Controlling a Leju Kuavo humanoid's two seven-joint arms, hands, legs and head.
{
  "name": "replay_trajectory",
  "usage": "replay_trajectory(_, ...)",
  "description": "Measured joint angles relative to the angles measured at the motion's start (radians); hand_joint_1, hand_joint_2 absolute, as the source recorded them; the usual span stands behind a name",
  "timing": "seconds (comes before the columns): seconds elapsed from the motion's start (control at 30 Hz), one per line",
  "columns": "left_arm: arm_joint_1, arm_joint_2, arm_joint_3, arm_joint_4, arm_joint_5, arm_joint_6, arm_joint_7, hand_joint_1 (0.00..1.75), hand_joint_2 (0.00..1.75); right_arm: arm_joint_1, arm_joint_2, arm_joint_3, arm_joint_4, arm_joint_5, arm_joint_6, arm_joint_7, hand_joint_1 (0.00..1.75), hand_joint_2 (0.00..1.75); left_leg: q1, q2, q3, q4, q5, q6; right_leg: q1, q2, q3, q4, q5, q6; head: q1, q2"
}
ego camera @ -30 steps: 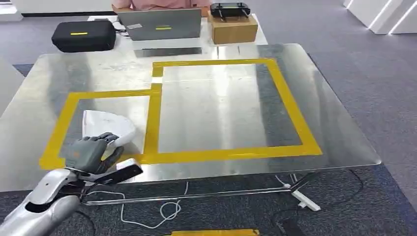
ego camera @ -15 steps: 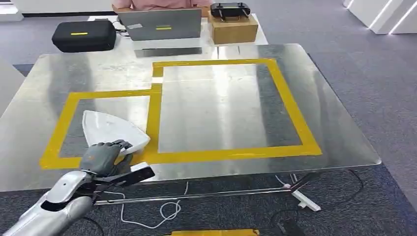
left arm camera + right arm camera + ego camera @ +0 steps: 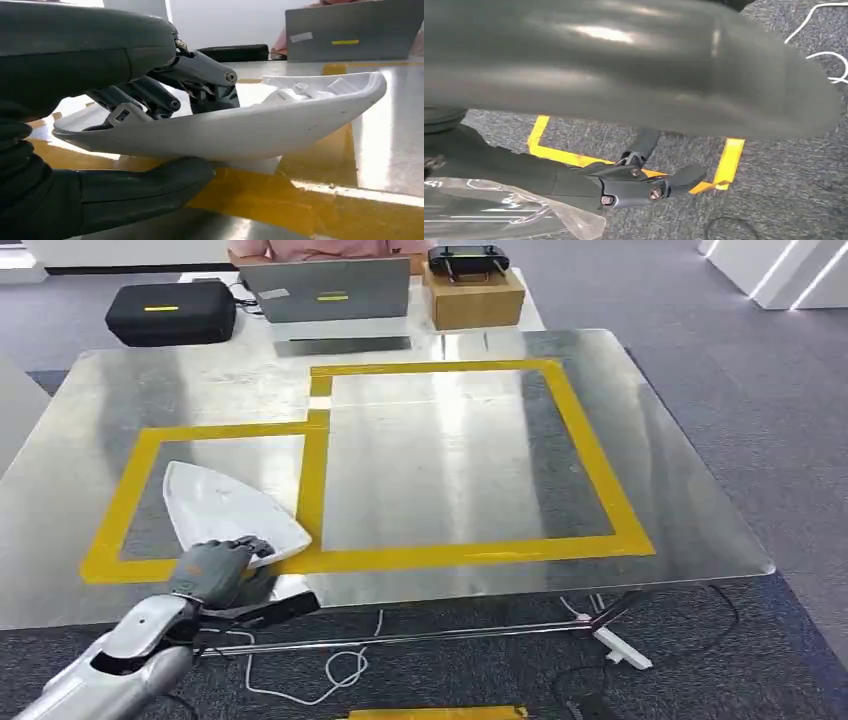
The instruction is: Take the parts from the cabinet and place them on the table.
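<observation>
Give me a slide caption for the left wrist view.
Left hand grips a white curved plastic part just above the yellow tape on the steel table.

The left hand (image 3: 215,570) covered the near corner of the white part (image 3: 235,508). A person (image 3: 320,248) behind the worktop (image 3: 460,460) was cut off at the top edge. The right hand (image 3: 644,187) was empty beside clear plastic (image 3: 499,215), blurred.

The larger taped square (image 3: 470,455) lies bare — the white part (image 3: 232,505) crowds the smaller one.
</observation>
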Motion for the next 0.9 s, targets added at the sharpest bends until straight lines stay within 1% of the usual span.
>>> replay_trajectory(0.1, 0.008, -0.001, -0.003, 0.008, -0.019, 0.024, 0.011, 0.0, 1.75, 0.001, 0.0, 0.0, -0.016, -0.009, -0.013, -0.006, 0.0, 0.0, 0.0, 0.0, 0.0, 0.0, 0.0, 0.0, 0.0, 0.0, 0.0, 0.0, 0.0, 0.0, 0.0, 0.0)
replay_trajectory(0.23, 0.016, -0.003, -0.001, 0.019, -0.017, 0.064, 0.01, 0.0, 1.75, 0.004, 0.0, 0.005, -0.016, -0.025, -0.003, -0.023, 0.0, 0.0, 0.0, 0.0, 0.0, 0.0, 0.0, 0.0, 0.0, -0.001, 0.0, 0.0, 0.0, 0.0, 0.0, 0.0)
replay_trajectory(0.27, 0.014, -0.004, 0.001, 0.021, -0.009, 0.072, 0.01, 0.0, 0.0, 0.004, 0.0, 0.006, -0.016, -0.028, -0.001, -0.027, 0.0, 0.0, 0.0, 0.0, 0.0, 0.0, 0.0, 0.0, 0.0, 0.0, 0.0, 0.0, 0.0, 0.0, 0.0, 0.0)
replay_trajectory(0.43, 0.014, -0.009, 0.019, 0.022, 0.044, 0.079, -0.002, 0.0, 0.0, 0.002, 0.0, 0.015, -0.018, -0.042, -0.017, -0.035, 0.0, 0.0, 0.0, 0.0, 0.0, 0.0, 0.0, 0.0, 0.0, 0.0, 0.0, 0.0, 0.0, 0.0, 0.0, 0.0)
replay_trajectory(0.5, 0.016, -0.013, 0.026, 0.022, 0.056, 0.093, -0.012, 0.0, 0.0, 0.002, 0.0, 0.019, -0.019, -0.046, -0.02, -0.039, 0.0, 0.0, 0.0, 0.0, 0.0, 0.0, 0.0, 0.0, 0.0, 0.0, 0.0, 0.0, 0.0, 0.0, 0.0, 0.0)
replay_trajectory(0.67, 0.017, -0.015, 0.042, 0.016, 0.066, 0.148, -0.024, 0.0, 0.0, 0.0, 0.0, 0.029, -0.019, -0.06, -0.027, -0.052, 0.0, 0.0, 0.0, 0.0, 0.0, 0.0, 0.0, 0.0, 0.0, 0.0, 0.0, 0.0, 0.0, 0.0, 0.0, 0.0)
replay_trajectory(0.9, 0.017, -0.017, 0.055, 0.007, 0.07, 0.163, -0.03, 0.0, 0.0, -0.004, 0.0, 0.034, -0.019, -0.063, -0.026, -0.059, 0.0, 0.0, 0.0, 0.0, 0.0, 0.0, 0.0, 0.0, 0.0, 0.0, 0.0, 0.0, 0.0, 0.0, 0.0, 0.0)
